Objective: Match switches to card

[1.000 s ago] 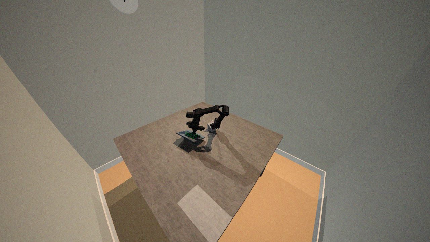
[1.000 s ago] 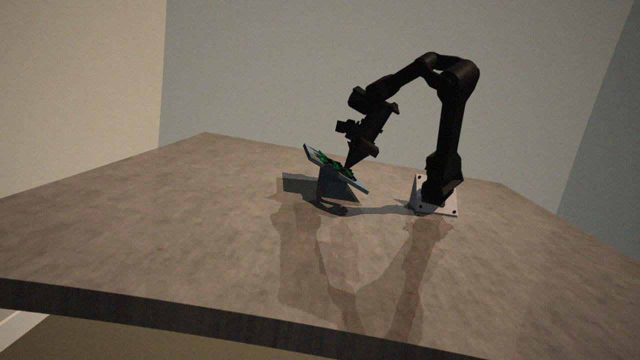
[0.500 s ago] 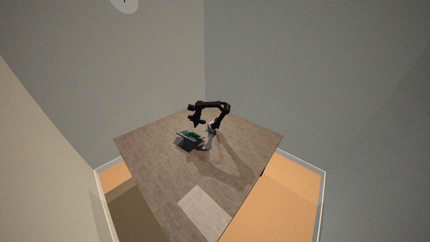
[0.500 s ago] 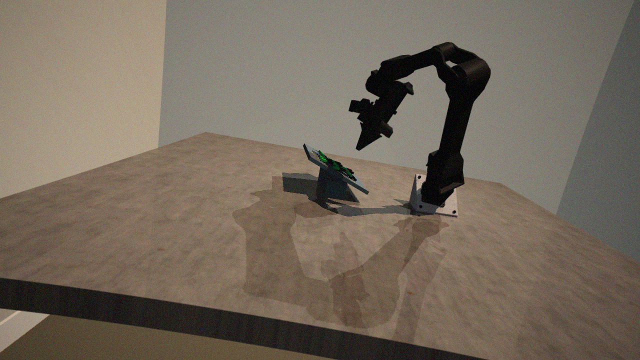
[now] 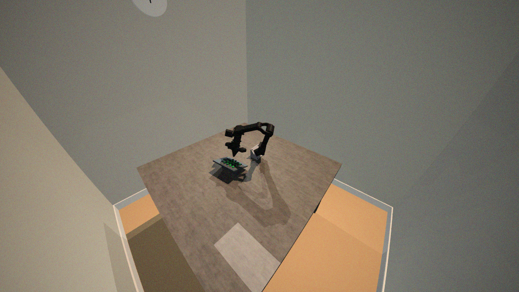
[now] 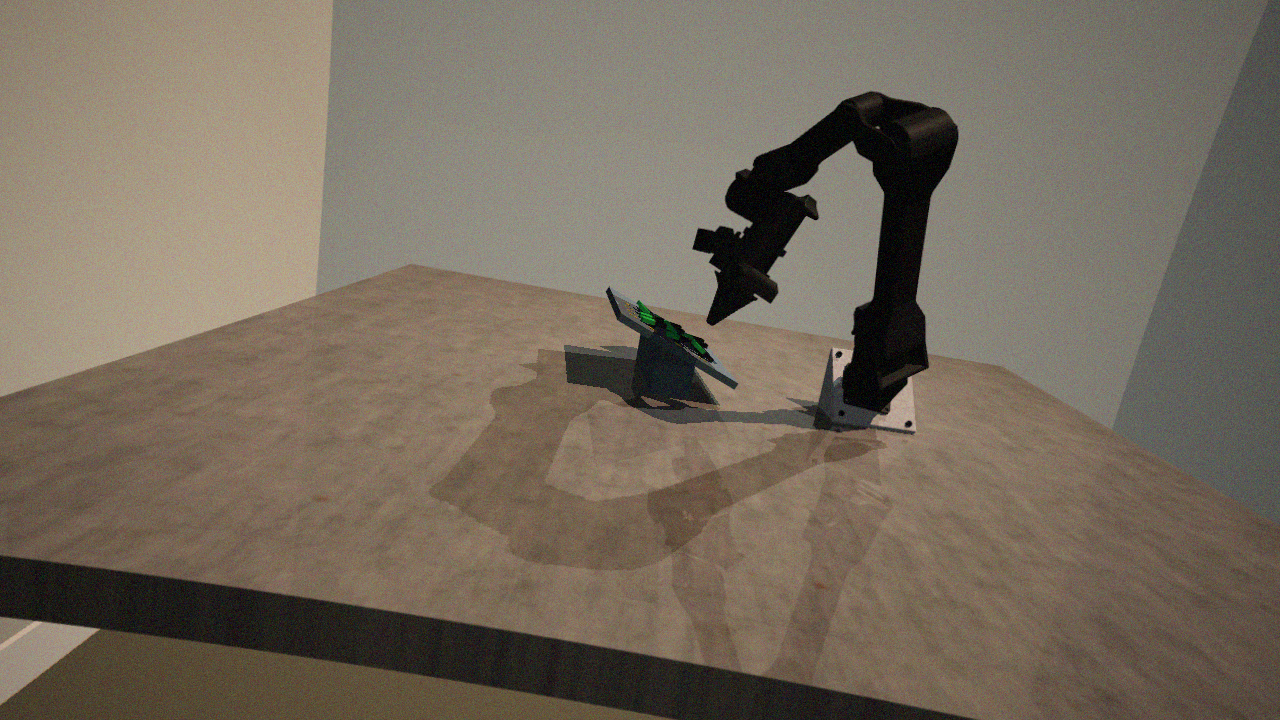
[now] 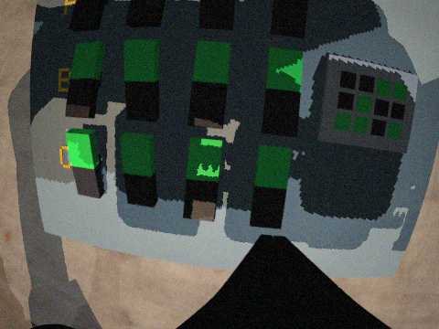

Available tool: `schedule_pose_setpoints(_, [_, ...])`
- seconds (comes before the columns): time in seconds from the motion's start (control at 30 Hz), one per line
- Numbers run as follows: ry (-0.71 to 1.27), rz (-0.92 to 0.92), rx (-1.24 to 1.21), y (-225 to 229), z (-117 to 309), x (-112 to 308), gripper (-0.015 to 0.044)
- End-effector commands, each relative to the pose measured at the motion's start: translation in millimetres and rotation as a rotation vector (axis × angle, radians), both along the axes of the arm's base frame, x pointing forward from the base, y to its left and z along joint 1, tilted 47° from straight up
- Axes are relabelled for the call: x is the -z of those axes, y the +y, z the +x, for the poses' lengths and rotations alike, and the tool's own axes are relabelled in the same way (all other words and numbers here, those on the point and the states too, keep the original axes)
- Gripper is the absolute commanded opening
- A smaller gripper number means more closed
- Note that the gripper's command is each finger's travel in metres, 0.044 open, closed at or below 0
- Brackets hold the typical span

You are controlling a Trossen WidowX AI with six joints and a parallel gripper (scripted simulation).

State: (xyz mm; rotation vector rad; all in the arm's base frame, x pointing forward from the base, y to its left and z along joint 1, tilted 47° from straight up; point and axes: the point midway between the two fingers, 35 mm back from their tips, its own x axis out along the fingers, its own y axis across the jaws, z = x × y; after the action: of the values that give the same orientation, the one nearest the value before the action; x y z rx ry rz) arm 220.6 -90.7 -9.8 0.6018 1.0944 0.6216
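Observation:
My gripper [image 5: 234, 156] [image 6: 711, 322] [image 7: 270, 246] is shut and empty. Its tip hangs above the near part of the tilted panel [image 6: 723, 375] [image 7: 137, 247], and in the wrist view it shows just nearer than switch C4 [image 7: 274, 166]. Switches C1 [image 7: 81, 151], C2 [image 7: 138, 155] and C3 [image 7: 205, 160] stand to its left, with row B behind; row A is cut off at the top. Which halves are raised is hard to tell. The card [image 7: 361, 140] reads, left to right: far row dark, dark, green, green; middle dark, green, dark, dark; near green, green, dark, green.
The panel stands on a dark block [image 6: 664, 368] on the brown table [image 5: 181, 181] [image 6: 268, 465]. The arm's pale base plate [image 6: 832, 386] is on the near side of the panel. A pale rectangular patch [image 5: 246, 250] shows on the table, far from the arm.

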Motion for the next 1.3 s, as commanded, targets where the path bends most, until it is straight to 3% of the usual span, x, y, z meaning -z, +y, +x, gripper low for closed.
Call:
schedule_pose_setpoints(0.0, [-0.003, 0.003, 0.008, 6.0, 2.7, 5.0, 0.0000])
schedule_pose_setpoints(1.27, [-0.004, 0.003, 0.008, 17.7, 8.0, 15.0, 0.0000])
